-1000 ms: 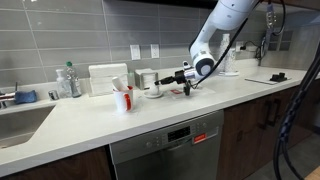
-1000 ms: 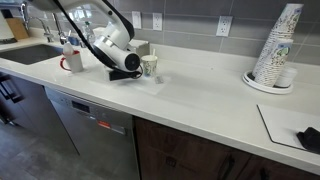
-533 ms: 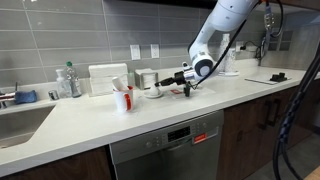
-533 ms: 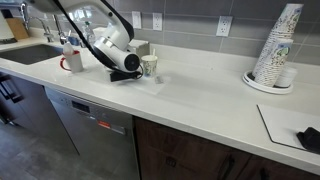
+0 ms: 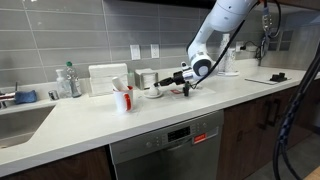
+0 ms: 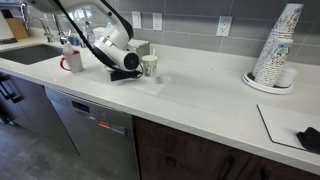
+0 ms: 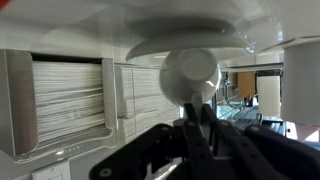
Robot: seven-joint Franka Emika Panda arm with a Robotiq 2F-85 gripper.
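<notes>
Nothing has shifted since the earlier frames: the claw stays level, low over the worktop. It is clenched on the thin handle of a small cup, whose round pale body fills the middle of the wrist view. Just below the held cup lies a saucer; whether the cup touches it I cannot tell. Farther ahead sits a white mug with a red handle, with a white box against the wall beyond. Well behind the arm rises a stack of paper cups.
</notes>
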